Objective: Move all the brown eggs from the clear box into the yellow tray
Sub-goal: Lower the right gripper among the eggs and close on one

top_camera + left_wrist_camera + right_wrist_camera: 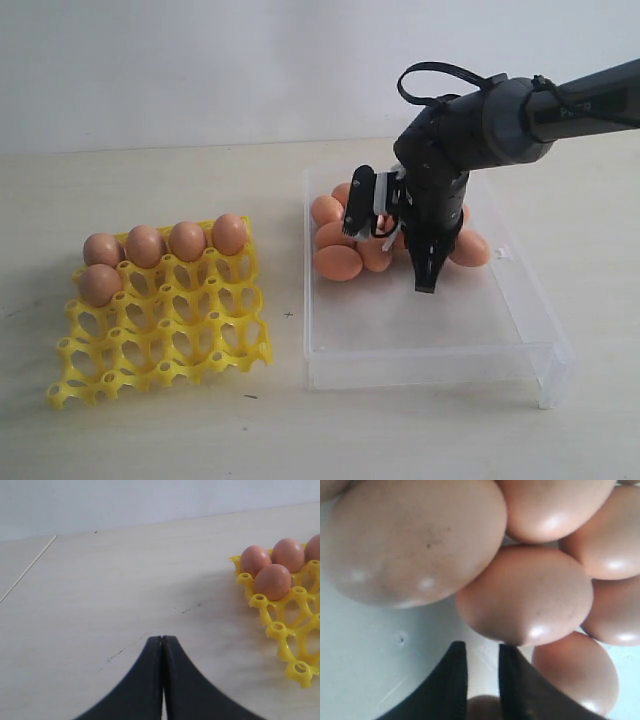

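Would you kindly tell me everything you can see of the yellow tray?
The tray is a bright yellow, glossy plastic lattice of open cup cells with raised, hollow-topped pegs between them. It lies flat on the table, left of the clear box and apart from it. Five brown eggs sit in it: four fill the back row, one the next row's left end cell. The other cells are empty.

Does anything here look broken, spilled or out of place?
Nothing stands out. The five eggs in the tray sit neatly in their cells, the rest lie bunched at one end of the box, and none looks cracked or spilled.
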